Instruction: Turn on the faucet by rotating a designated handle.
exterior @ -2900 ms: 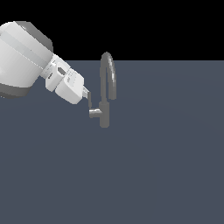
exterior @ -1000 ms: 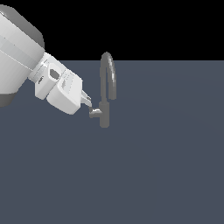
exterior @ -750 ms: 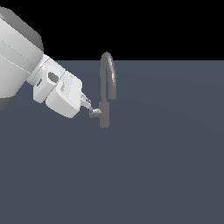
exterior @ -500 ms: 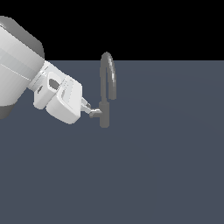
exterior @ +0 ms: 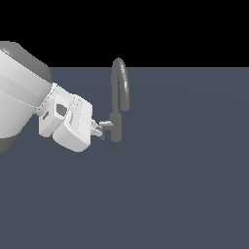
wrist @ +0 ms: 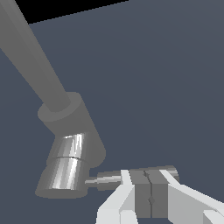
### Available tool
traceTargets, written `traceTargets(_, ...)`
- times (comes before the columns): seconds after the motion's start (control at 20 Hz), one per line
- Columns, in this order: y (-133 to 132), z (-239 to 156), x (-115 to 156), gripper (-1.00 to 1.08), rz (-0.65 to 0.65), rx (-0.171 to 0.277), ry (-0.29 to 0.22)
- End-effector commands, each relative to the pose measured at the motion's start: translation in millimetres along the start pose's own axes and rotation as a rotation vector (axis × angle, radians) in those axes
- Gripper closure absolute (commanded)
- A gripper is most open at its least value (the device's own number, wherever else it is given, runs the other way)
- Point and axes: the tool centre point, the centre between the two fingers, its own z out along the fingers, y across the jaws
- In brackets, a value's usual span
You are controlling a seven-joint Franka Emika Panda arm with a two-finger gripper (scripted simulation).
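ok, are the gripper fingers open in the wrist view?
No, the gripper pads meet with only a thin seam between them, shut right next to the handle of the faucet.

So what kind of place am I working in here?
A bare simulated test scene, not a real kitchen: a lone faucet stands on a flat, featureless grey floor under a black backdrop, with the pincer at its handle.
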Motion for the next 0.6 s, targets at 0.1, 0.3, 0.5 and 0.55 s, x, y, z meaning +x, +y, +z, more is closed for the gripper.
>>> traceTargets(0.1,2.8,11.9,-7.6,1.08,-0.001,-0.008,0.004)
traceTargets(0.3,4.7,23.0,-15.7,1.08,0.0,-0.014,0.008)
traceTargets(0.5,6.7,34.3,-24.0,1.08,0.0,-0.02,0.011)
traceTargets(0.55,7.2,37.2,-26.1,1.08,0.0,-0.021,0.012)
